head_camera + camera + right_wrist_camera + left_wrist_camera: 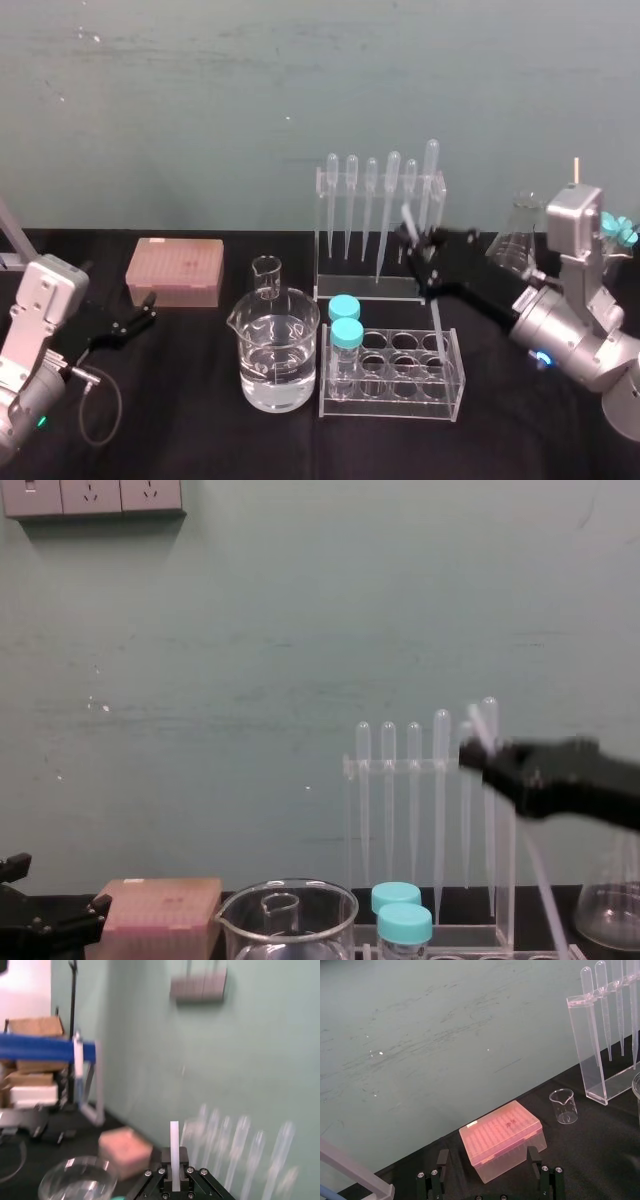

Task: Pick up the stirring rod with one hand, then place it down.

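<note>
Head view: at about 2 o'clock from centre, the right gripper (420, 248) is clamped on the stirring rod (436, 320), near its upper end. The rod hangs tilted, its top toward 11 o'clock before the pipette rack (380, 215). Its lower tip is over the test-tube rack (395, 378); whether it touches cannot be told. The left gripper (140, 318) sits parked at 8 o'clock, beside the pink tip box (175, 270).

Left wrist view: the left gripper (490, 1180) is spread wide and holds nothing. The tip box (500, 1137) lies just beyond it.

Right wrist view: the rod (174, 1147) stands pinched between the closed fingers of the right gripper (174, 1182).

Chest view: at 3 o'clock the right gripper (495, 762) holds the rod (480, 730) slanting down toward 5 o'clock, before the pipette rack (425, 765).

The rod appears lifted, so raising it higher and turning it upright is likely next. To do it well, draw the rod clear of both racks and turn it upright slowly, keeping the fingers closed.
</note>
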You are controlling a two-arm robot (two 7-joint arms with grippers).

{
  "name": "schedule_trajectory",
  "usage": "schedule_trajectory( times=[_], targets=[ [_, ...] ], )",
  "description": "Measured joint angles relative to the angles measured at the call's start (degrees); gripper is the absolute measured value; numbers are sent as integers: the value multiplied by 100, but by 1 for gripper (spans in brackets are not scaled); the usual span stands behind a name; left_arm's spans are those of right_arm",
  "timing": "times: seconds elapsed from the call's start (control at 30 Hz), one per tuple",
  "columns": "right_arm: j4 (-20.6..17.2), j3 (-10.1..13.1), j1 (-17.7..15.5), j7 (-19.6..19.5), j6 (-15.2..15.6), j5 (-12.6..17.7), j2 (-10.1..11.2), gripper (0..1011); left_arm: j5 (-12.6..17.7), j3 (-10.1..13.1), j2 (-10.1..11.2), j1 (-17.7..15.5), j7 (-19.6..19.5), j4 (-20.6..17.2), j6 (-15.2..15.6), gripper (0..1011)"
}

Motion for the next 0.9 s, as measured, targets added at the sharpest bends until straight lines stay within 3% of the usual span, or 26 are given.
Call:
schedule_trajectory(
  times=[0.07, 0.2, 0.3, 0.37, 0.53, 0.63, 0.9],
  targets=[
    [-54, 102, -17, -96, -505, -184, -69, 70, 0, 0, 0, 0, 0, 0, 0, 1000],
    [-58, 228, -16, -102, -1022, -236, -180, 70, 0, 0, 0, 0, 0, 0, 0, 1000],
    [35, 381, -22, 5, -1520, -97, -315, 70, 0, 0, 0, 0, 0, 0, 0, 1000],
    [93, 430, -34, 115, -1644, 38, -355, 70, 0, 0, 0, 0, 0, 0, 0, 1000],
    [279, 545, -79, 474, -1747, 540, -435, 70, 0, 0, 0, 0, 0, 0, 0, 1000],
    [407, 620, -152, 608, -1580, 789, -455, 70, 0, 0, 0, 0, 0, 0, 0, 1000],
    [526, 681, -258, 613, -1236, 868, -440, 70, 0, 0, 0, 0, 0, 0, 0, 1000]
  ],
)
